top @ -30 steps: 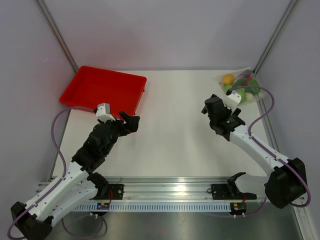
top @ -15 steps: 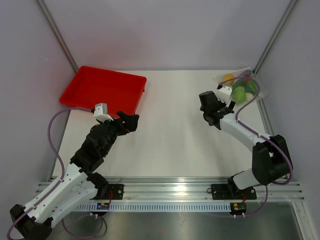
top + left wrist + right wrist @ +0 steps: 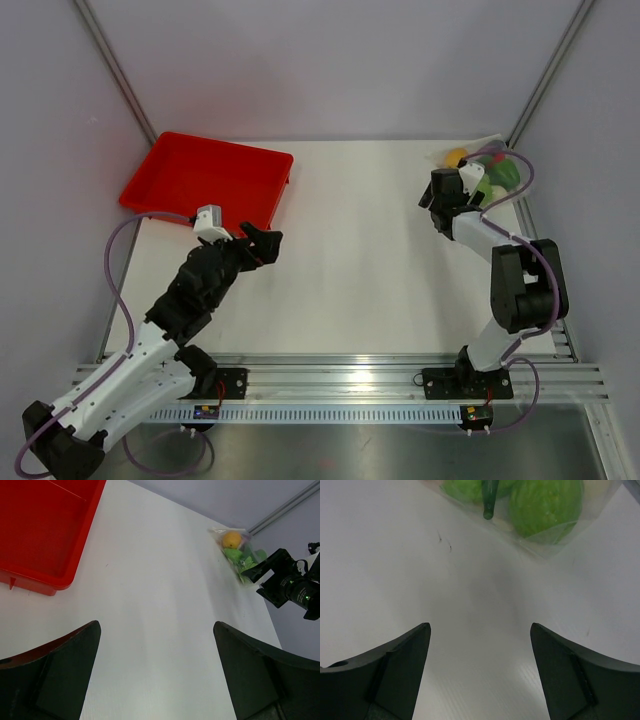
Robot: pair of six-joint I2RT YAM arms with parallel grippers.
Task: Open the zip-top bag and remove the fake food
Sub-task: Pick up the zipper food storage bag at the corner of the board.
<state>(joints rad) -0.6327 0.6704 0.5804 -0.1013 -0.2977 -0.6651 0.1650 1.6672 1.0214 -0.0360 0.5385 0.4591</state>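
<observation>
Right gripper (image 3: 479, 626) sits nearer the zip-top bag (image 3: 547, 541) than before, jaws spread and empty, left gripper (image 3: 156, 625) likewise; hazard: closing on fake food (image 3: 545, 505) through plastic would leave the seal shut.

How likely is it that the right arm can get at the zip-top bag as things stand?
Likely yes. The right claw is open just short of the zip-top bag, and only white table shows between them.

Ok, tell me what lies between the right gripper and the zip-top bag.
Nothing. In the right wrist view, only a bare stretch of white table separates the open right gripper from the near edge of the zip-top bag.
</observation>
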